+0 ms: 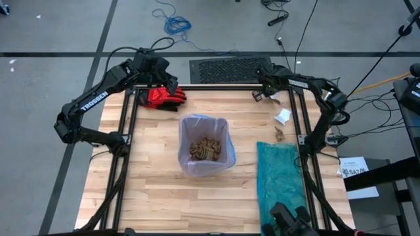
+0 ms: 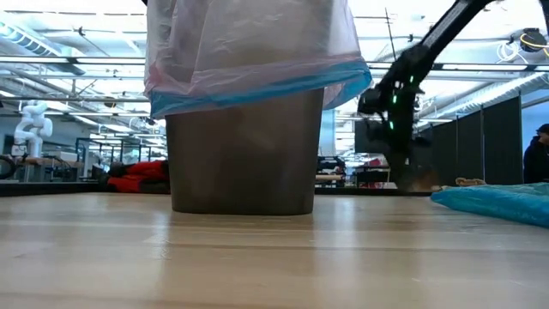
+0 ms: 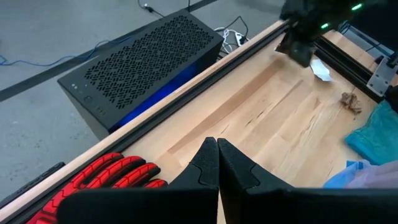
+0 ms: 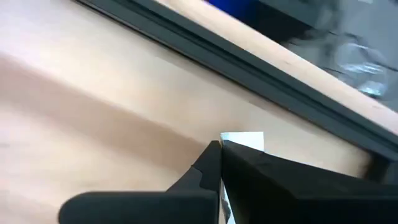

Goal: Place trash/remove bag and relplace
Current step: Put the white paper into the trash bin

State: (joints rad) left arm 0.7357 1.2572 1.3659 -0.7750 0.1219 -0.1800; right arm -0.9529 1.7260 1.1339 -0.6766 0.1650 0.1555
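1 bin [image 1: 205, 152], 1 glove [image 1: 161, 98], 2 white scraps [image 1: 283, 117].

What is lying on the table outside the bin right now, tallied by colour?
red glove: 1
teal bag: 1
white paper scraps: 2, one loose, one pinched by the right hand
brown paper lump: 1
Total: 5

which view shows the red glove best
The high view: the red glove lies whole beside the left gripper. Left wrist view shows only its fingers; low view a distant red shape; right wrist view nothing.
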